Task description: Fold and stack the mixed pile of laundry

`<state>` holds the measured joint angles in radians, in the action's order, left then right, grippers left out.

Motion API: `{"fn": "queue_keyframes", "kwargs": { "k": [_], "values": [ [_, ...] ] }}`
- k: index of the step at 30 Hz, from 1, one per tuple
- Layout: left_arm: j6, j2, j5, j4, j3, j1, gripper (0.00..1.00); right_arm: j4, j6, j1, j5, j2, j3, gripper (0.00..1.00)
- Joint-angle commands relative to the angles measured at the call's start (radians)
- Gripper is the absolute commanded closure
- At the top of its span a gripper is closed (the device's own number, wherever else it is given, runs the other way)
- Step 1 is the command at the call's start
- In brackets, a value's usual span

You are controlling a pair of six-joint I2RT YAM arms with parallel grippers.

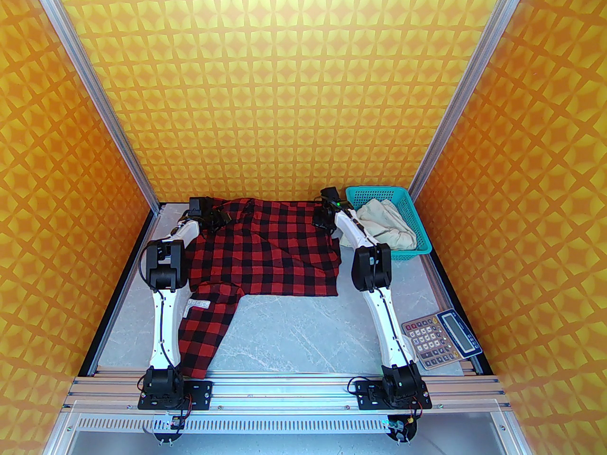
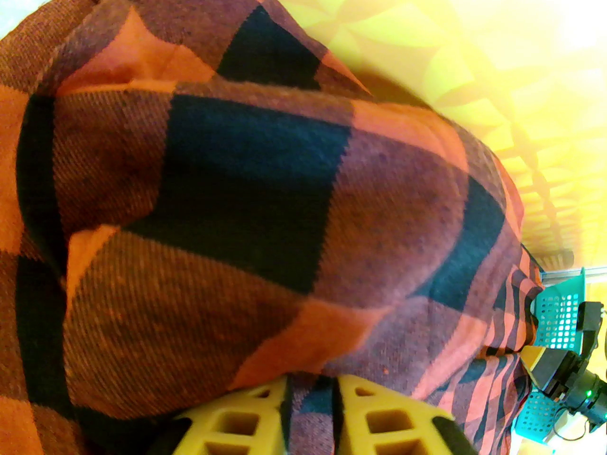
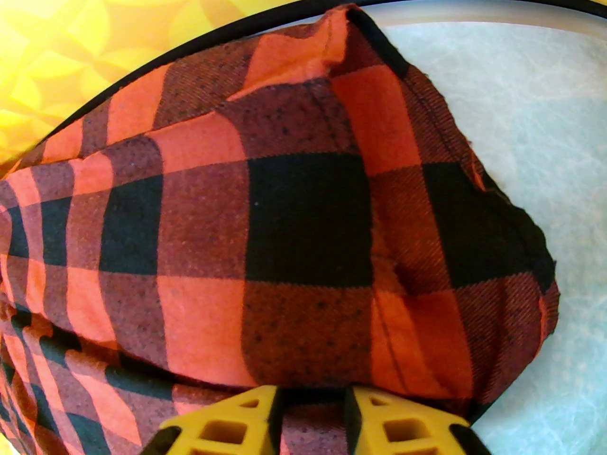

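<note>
I judge I am in the first fold of the checked shirt, which lies spread across the far half of the tabletop, one sleeve trailing toward the near edge by my left arm. The left gripper sits at the shirt's far left corner and the right gripper at its far right corner. In both wrist views the jaws stand narrow with checked cloth pinched between them.

The next move calls for raising both corners together and carrying them toward me at an even pace, so the fold lands square. The loose sleeve will probably need tucking.

The cream trousers wait bunched in the teal basket, unfolded.

Count: one shirt, one pair of trousers, one basket, one calculator, two grippers.
</note>
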<state>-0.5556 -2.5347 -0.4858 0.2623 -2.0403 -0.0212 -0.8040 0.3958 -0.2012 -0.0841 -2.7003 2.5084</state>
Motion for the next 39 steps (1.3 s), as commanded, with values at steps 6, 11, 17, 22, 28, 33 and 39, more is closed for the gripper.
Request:
{"fn": "queue_keyframes", "kwargs": {
  "k": [6, 11, 17, 22, 28, 33, 39],
  "values": [
    [0.12, 0.503, 0.021, 0.014, 0.392, 0.02, 0.59, 0.156, 0.045, -0.01, -0.02, 0.539, -0.527, 0.65],
    [0.132, 0.84, 0.161, 0.04, 0.813, 0.017, 0.48, 0.264, 0.078, -0.032, -0.058, 0.844, -0.953, 0.61],
    [0.089, 1.153, 0.245, 0.108, 1.166, 0.005, 0.35, 0.311, 0.049, -0.034, -0.037, 1.122, -1.402, 0.56],
    [0.062, 1.283, 0.252, 0.138, 1.318, -0.02, 0.29, 0.31, 0.064, -0.03, -0.08, 1.183, -1.605, 0.51],
    [0.055, 1.213, 0.221, 0.081, 1.362, -0.025, 0.27, 0.434, 0.144, -0.024, -0.181, 1.16, -1.725, 0.49],
    [0.04, 1.151, 0.198, 0.024, 1.402, -0.039, 0.25, 0.48, 0.18, -0.028, -0.256, 1.077, -1.696, 0.49],
    [0.006, 1.186, 0.159, 0.008, 1.445, -0.039, 0.37, 0.498, 0.191, -0.031, -0.24, 1.009, -1.668, 0.49]
  ]
}}
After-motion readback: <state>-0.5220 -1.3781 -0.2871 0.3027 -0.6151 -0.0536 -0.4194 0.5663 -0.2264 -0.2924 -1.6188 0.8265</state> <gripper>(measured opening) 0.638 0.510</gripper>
